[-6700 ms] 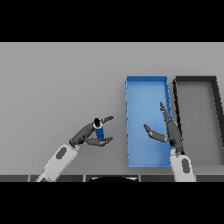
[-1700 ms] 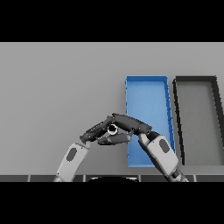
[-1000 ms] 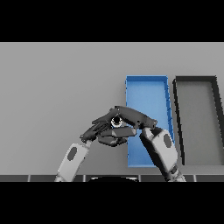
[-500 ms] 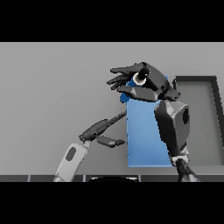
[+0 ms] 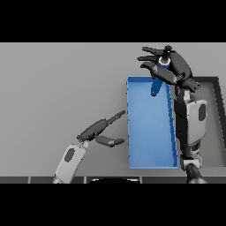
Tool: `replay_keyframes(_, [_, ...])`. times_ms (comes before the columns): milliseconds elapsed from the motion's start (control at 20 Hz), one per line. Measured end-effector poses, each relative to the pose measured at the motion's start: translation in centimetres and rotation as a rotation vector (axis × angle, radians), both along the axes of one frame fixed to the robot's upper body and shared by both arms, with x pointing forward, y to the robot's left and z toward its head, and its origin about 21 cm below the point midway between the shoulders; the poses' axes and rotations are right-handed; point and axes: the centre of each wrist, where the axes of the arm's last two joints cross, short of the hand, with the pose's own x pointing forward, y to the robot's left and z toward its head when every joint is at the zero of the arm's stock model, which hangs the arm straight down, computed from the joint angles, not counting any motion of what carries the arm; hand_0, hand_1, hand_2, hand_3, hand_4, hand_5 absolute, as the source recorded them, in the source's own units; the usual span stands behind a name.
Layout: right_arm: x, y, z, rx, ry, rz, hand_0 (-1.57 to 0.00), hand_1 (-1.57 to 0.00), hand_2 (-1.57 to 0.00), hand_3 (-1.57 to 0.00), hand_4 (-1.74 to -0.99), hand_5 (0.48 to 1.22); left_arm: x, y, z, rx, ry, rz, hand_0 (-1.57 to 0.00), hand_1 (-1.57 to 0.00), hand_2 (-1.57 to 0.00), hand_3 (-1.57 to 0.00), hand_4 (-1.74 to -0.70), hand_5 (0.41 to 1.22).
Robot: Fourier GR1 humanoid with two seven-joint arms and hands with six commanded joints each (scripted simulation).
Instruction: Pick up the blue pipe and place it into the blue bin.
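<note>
The blue pipe (image 5: 156,84) hangs upright in my right hand (image 5: 174,66), held high over the far end of the blue bin (image 5: 150,154). The fingers curl round its upper part, and its dark top end sticks out above them. The pipe's lower end points down toward the bin floor. My left hand (image 5: 97,129) is open and empty over the table, just left of the blue bin, with straight fingers pointing toward it.
A dark grey bin (image 5: 217,110) stands right of the blue bin, partly behind my right forearm (image 5: 190,123). The grey table (image 5: 62,84) stretches to the left and far side.
My right hand has carried the pipe right and farther back, over the far end of the blue bin. My left hand has stayed low beside the bin.
</note>
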Motion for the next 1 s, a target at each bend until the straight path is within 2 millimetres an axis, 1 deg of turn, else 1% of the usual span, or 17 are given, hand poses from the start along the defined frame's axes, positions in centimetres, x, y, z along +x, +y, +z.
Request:
replay_keyframes(50, [0.4,-0.3,-1.0,-0.022,0.038,-0.036,-1.57,-1.57,-1.57,-1.57,-1.499,1.221,0.0,0.1,-0.1,0.0,-0.007,0.001,0.0,0.0,0.0,0.0,-0.94,0.463])
replay_keyframes(100, [0.3,-0.8,-2.2,-0.028,0.073,-0.054,-1.57,-1.57,-1.57,-1.57,-1.499,1.221,0.0,0.3,-0.3,-0.006,-0.009,0.0,0.0,0.0,0.0,0.0,-0.94,0.462])
replay_keyframes(150, [0.3,-1.1,-3.1,-0.057,0.114,-0.085,-1.57,-1.57,-1.57,-1.57,-1.5,1.221,-0.1,0.1,-0.3,-0.005,-0.005,-0.002,0.0,0.0,0.0,0.0,-0.94,0.46])
replay_keyframes(250, [0.0,-2.2,-4.4,-0.088,0.171,-0.137,-1.57,-1.57,-1.57,-1.57,-1.5,1.221,-0.2,0.0,-0.4,0.005,-0.007,0.004,0.0,0.0,0.0,0.0,-0.93,0.46])
replay_keyframes(300, [-0.1,-2.3,-5.4,-0.11,0.203,-0.149,-1.57,-1.57,-1.57,-1.57,-1.5,1.221,0.0,0.1,-0.2,0.009,-0.017,0.008,0.0,0.0,0.0,0.0,-0.93,0.462])
replay_keyframes(400, [-0.4,-3.3,-7.3,-0.139,0.263,-0.212,-1.57,-1.57,-1.57,-1.57,-1.5,1.221,0.1,0.5,-0.2,0.002,-0.032,0.005,0.0,0.0,0.0,0.0,-0.93,0.464])
replay_keyframes(550, [-0.5,-3.6,-10.8,-0.167,0.383,-0.284,-1.57,-1.57,-1.57,-1.57,-1.499,1.221,-0.1,0.3,-0.5,0.007,-0.033,0.012,0.0,0.0,0.0,0.0,-0.93,0.467])
replay_keyframes(600, [-0.7,-3.6,-11.7,-0.178,0.412,-0.303,-1.57,-1.57,-1.57,-1.57,-1.498,1.221,0.0,0.6,-0.4,0.002,-0.041,0.018,0.0,0.0,0.0,0.0,-0.93,0.47])
replay_keyframes(650, [-0.6,-3.6,-12.4,-0.174,0.448,-0.317,-1.57,-1.57,-1.57,-1.57,-1.498,1.221,-0.1,0.4,-0.4,0.005,-0.041,0.018,0.0,0.0,0.0,0.0,-0.92,0.474])
replay_keyframes(700, [-0.5,-3.8,-13.1,-0.175,0.484,-0.323,-1.57,-1.57,-1.57,-1.57,-1.497,1.221,-0.2,0.8,-0.3,-0.004,-0.053,0.013,0.0,0.0,0.0,0.0,-0.92,0.476])
replay_keyframes(750, [-0.7,-3.8,-13.8,-0.186,0.514,-0.32,-1.57,-1.57,-1.57,-1.26,-1.546,1.221,-0.6,0.3,-0.3,-0.004,-0.055,0.011,0.0,0.0,0.0,0.0,-0.92,0.478])
replay_keyframes(800, [-0.9,-3.8,-14.7,-0.195,0.551,-0.321,-1.57,-1.57,-1.57,-1.01,-1.585,1.221,0.0,0.5,0.0,0.012,-0.054,0.024,0.0,0.0,0.0,0.0,-0.92,0.48])
replay_keyframes(850, [-1.1,-3.8,-15.6,-0.195,0.594,-0.322,-1.57,-1.57,-1.57,-0.8,-1.616,1.221,-0.2,0.5,-0.1,0.007,-0.06,0.02,0.0,0.0,0.0,0.0,-0.92,0.481])
replay_keyframes(900, [-0.9,-4.1,-16.0,-0.201,0.631,-0.332,-1.57,-1.57,-1.57,-0.64,-1.641,1.221,-0.2,0.5,0.0,0.003,-0.062,0.02,0.0,0.0,0.0,0.0,-0.92,0.484])
replay_keyframes(950, [-0.8,-4.0,-16.2,-0.207,0.659,-0.342,-1.57,-1.57,-1.57,-0.51,-1.661,1.221,0.2,0.2,0.0,0.023,-0.049,0.021,0.0,0.0,0.0,0.0,-0.92,0.486])
replay_keyframes(1000, [-1.0,-4.0,-16.8,-0.213,0.7,-0.349,-1.57,-1.57,-1.57,-0.41,-1.677,1.171,-0.1,0.2,-0.3,0.012,-0.047,0.018,0.0,0.0,0.0,0.0,-0.92,0.489])
